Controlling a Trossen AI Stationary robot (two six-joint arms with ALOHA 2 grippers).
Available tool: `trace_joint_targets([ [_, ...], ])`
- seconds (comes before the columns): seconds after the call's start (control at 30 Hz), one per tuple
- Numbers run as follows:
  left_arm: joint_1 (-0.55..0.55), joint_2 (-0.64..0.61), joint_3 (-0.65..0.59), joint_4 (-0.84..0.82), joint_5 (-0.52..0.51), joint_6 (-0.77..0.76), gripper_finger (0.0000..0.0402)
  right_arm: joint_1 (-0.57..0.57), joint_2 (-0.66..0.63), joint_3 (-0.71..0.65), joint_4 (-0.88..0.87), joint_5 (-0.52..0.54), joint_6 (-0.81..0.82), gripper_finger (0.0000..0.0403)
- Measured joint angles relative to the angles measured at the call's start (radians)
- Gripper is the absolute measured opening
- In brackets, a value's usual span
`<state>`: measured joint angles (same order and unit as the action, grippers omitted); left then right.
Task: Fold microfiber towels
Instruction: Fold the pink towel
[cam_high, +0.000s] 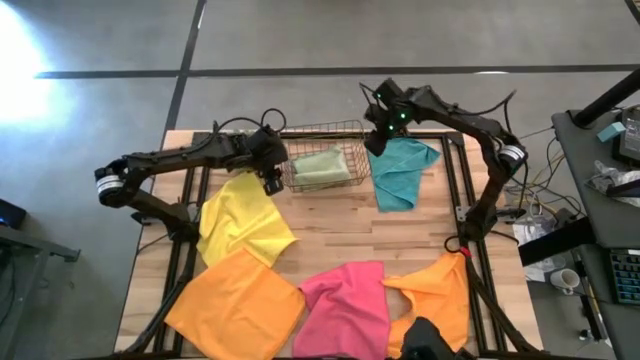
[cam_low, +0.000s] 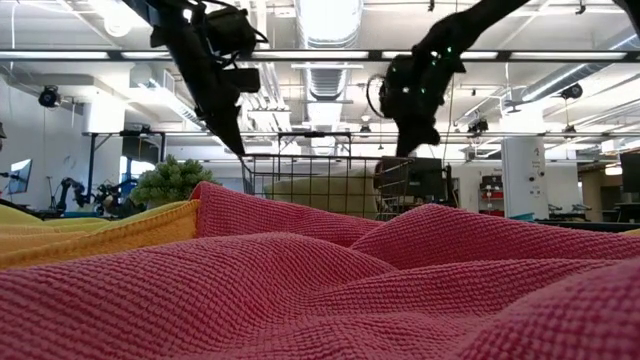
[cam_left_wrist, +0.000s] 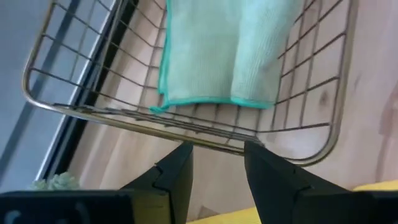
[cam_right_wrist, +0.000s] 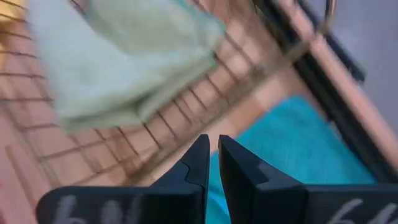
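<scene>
1. Your right hand (cam_high: 377, 137): fingers nearly closed on nothing, hovering over the teal towel (cam_high: 402, 171) by the wire basket (cam_high: 325, 131); your left hand (cam_high: 272, 180): fingers parted, empty, at the basket's other side.
2. Teal towel: directly below your right hand, spreading from it toward the tabletop (cam_high: 340, 240) centre; long axis front-to-back; right arm nearer.
3. Sage green towel (cam_high: 322, 166): folded, in the basket.

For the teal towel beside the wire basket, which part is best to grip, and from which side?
Probably the far corner of the teal towel beside the wire basket, coming from above. It lies spread on the table, and the right gripper hovers over that end, fingers nearly closed and empty.
</scene>
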<state>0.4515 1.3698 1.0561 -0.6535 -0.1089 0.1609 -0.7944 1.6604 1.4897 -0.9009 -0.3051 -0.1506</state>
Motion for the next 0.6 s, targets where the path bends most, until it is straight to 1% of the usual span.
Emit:
trace_joint_targets([
  [0.1,-0.004,0.000,0.000,-0.033,0.000,-0.044,0.0128,0.000,-0.011,-0.034,-0.001,0.027,0.005,0.0027],
  [0.33,-0.018,-0.055,-0.002,-0.054,0.005,-0.050,0.0128,0.022,-0.066,-0.055,-0.013,0.020,0.010,0.0027],
  [0.4,-0.021,-0.077,-0.004,-0.052,0.060,-0.031,0.0128,0.038,-0.093,-0.055,-0.006,0.017,0.011,0.0027],
  [0.5,-0.028,-0.101,-0.029,-0.033,0.223,0.025,0.0128,0.044,-0.103,-0.055,0.002,0.014,0.013,0.0027],
  [0.53,-0.032,-0.101,-0.040,-0.023,0.258,0.038,0.0128,0.042,-0.102,-0.057,0.002,0.019,0.017,0.0027],
  [0.6,-0.039,-0.094,-0.062,-0.009,0.280,0.064,0.0128,0.041,-0.099,-0.057,0.002,0.021,0.023,0.0027],
])
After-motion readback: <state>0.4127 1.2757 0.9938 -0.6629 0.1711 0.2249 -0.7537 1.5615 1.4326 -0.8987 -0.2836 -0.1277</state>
